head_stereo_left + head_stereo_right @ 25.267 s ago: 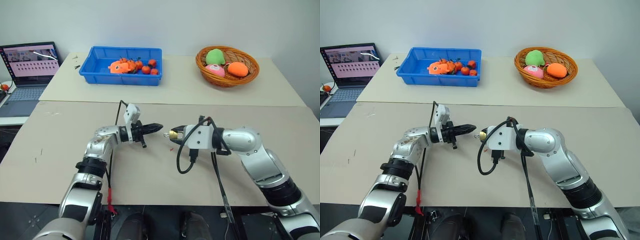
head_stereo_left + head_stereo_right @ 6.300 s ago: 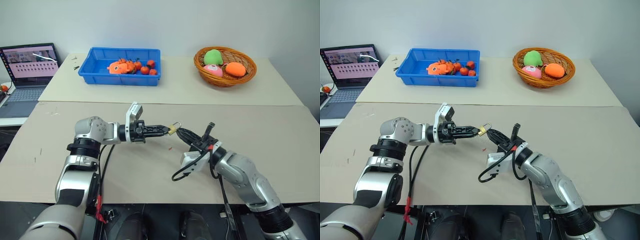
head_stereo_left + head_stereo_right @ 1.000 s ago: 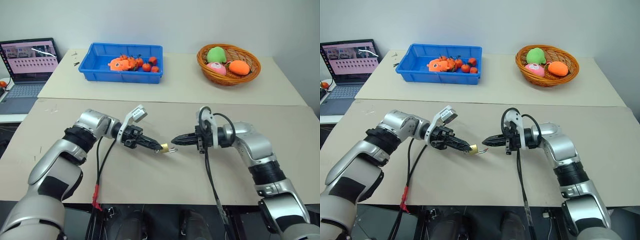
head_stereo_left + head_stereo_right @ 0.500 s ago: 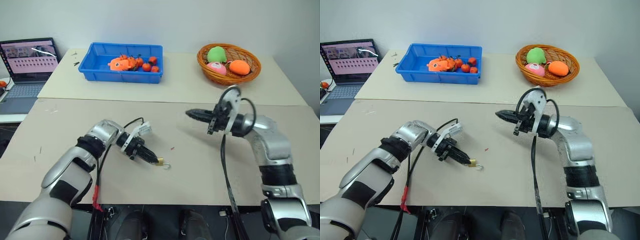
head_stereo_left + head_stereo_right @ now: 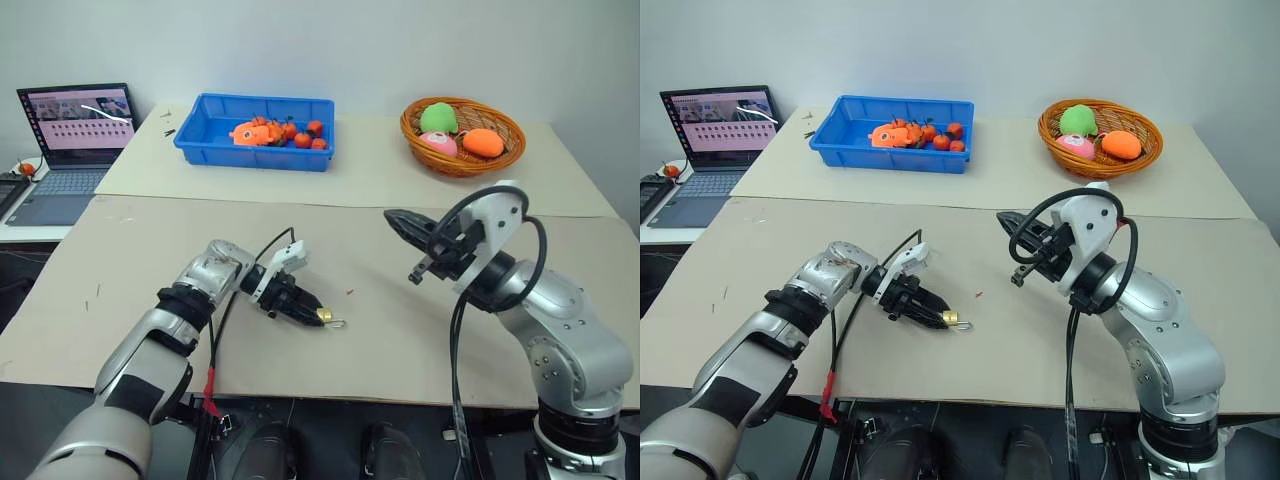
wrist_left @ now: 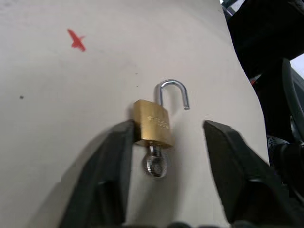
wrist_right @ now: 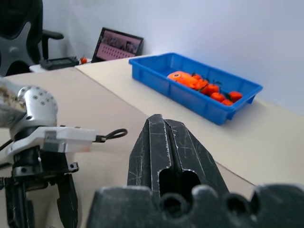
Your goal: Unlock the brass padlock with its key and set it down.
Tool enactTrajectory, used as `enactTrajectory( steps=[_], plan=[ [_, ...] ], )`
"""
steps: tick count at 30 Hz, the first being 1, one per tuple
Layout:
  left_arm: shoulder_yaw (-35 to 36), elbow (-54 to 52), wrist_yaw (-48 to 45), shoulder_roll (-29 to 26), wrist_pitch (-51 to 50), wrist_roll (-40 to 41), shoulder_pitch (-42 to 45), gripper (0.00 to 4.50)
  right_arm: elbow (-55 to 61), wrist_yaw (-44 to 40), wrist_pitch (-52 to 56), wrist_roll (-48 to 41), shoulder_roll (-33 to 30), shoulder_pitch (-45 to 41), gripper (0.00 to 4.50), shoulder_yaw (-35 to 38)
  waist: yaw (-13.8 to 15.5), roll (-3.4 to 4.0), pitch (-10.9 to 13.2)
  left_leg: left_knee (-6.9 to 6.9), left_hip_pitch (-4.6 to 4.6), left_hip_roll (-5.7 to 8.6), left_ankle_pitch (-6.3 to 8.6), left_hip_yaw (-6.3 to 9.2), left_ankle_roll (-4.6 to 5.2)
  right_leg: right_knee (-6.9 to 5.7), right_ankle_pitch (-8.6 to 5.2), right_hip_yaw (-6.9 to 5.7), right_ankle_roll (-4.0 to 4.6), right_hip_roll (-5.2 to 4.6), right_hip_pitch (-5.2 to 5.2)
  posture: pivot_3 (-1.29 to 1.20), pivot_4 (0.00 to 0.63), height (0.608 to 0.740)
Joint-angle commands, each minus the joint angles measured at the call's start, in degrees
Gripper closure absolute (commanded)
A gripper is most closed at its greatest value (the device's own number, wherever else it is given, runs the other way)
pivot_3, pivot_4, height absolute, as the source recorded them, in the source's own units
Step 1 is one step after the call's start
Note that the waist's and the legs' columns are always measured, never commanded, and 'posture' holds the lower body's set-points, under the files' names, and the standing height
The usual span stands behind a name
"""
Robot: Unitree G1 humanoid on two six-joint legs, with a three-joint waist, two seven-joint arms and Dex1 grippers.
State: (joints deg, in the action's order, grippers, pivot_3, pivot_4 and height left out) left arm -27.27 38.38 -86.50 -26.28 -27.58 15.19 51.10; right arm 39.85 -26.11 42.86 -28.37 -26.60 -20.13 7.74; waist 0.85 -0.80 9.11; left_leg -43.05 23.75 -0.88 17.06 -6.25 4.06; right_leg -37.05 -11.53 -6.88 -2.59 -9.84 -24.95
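Left gripper [image 6: 164, 137] spread open around the brass padlock [image 6: 153, 127] lying on the table [image 5: 400, 340].
Smooth gold block, curved steel shackle swung free, silvery key [image 6: 156, 164] in its base; right gripper [image 7: 172, 152] pressed closed, empty.

From my head views the brass padlock [image 5: 323, 315] is too small for me to tell the key. In my left wrist view only the round bow of the key [image 6: 156, 165] shows below the lock body; its blade is hidden inside. One finger of my left gripper [image 6: 164, 156] seems to touch the lock, though I cannot be sure. The laptop [image 5: 62, 150] is near the picture's edge.
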Motion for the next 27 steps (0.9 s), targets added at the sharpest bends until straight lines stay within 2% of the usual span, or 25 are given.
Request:
enactTrajectory(
  steps=[1, 4, 7, 9, 10, 14, 19, 23, 27],
  plan=[
    [3.9, 3.3, 5.2, 0.3, -1.6, -2.3, 0.6, 1.94, 0.7, 1.5, -0.5, -0.7, 0.1, 0.2, 4.5, 0.9, -0.1, 0.0, 0.0, 0.0, 0.02, 0.0, 0.03, 0.0, 0.24, 0.01, 0.0, 0.01, -0.15, 0.0, -0.02, 0.0, 0.15, 0.692],
    [7.7, 3.9, 6.7, 0.6, -2.4, -1.1, 1.0, 1.94, -1.7, 2.1, -1.4, 0.5, 0.2, 0.9, 4.5, 0.3, -0.2, 0.0, 0.0, 0.0, 0.04, -0.01, -0.09, 0.0, 0.32, 0.01, 0.11, 0.03, -0.23, 0.02, -0.07, 0.0, 0.15, 0.692],
    [15.8, 3.6, 12.9, 1.1, -5.5, 2.8, 0.8, 1.94, -4.5, 4.4, -2.4, 2.7, 0.8, 2.3, 4.5, 1.2, -0.5, -0.02, 0.0, 0.01, 0.1, -0.04, -0.12, -0.02, 0.32, -0.01, 0.17, 0.08, -0.18, 0.05, -0.17, 0.0, 0.15, 0.692],
    [20.9, -1.2, 16.7, 0.5, -8.1, 5.3, -2.0, 1.94, -5.5, 5.7, -3.5, 3.9, 1.1, 5.1, 4.5, 2.4, -0.6, -0.02, 0.0, 0.01, 0.3, -0.04, -0.21, -0.02, 0.17, -0.02, 0.38, 0.1, 0.18, 0.08, -0.33, 0.0, 0.15, 0.692],
    [24.2, -4.3, 18.7, 0.3, -10.1, 7.4, -3.7, 1.94, -5.9, 6.6, -4.0, 4.6, 1.4, 6.7, 4.5, 3.2, -0.7, -0.02, 0.0, 0.04, 0.39, -0.03, -0.38, -0.04, -0.12, -0.02, 0.38, 0.09, 0.17, 0.08, -0.41, 0.0, 0.15, 0.692],
    [34.8, -13.8, 31.5, 1.5, -11.4, 10.5, -10.9, 1.94, -9.0, 11.5, -5.8, 10.0, 1.6, 11.7, 4.5, 4.5, -1.0, -0.02, 0.0, 0.27, 0.5, 0.01, -0.38, -0.05, -0.14, 0.04, 0.34, 0.04, 0.05, 0.13, -0.43, 0.0, 0.15, 0.692],
    [45.2, -13.4, 56.7, 6.4, 4.3, 4.8, -18.4, 1.94, -15.5, 21.1, -10.4, 20.7, 2.7, 16.1, 4.5, 4.2, -1.0, -0.02, 0.0, 0.51, 0.42, 0.05, -0.32, -0.06, -0.12, 0.39, 0.32, -0.02, -0.07, 0.12, -0.27, 0.0, 0.15, 0.692],
    [49.4, -9.1, 69.3, 8.7, 16.4, 1.6, -20.9, 1.94, -20.5, 26.8, -15.8, 27.0, 4.6, 17.3, 4.5, 3.3, -1.0, -0.01, 0.0, 0.58, 0.23, 0.06, -0.35, -0.11, -0.19, 0.44, 0.32, 0.05, -0.07, 0.1, -0.19, 0.0, 0.15, 0.692],
    [50.1, -4.3, 74.1, 8.7, 24.4, -0.4, -21.8, 1.94, -25.1, 30.1, -20.6, 30.0, 6.6, 17.2, 4.5, 4.0, -1.6, -0.02, 0.0, 0.68, -0.07, 0.03, -0.36, -0.21, -0.25, 0.46, 0.32, 0.24, -0.07, 0.1, -0.11, 0.0, 0.15, 0.692]
  ],
)
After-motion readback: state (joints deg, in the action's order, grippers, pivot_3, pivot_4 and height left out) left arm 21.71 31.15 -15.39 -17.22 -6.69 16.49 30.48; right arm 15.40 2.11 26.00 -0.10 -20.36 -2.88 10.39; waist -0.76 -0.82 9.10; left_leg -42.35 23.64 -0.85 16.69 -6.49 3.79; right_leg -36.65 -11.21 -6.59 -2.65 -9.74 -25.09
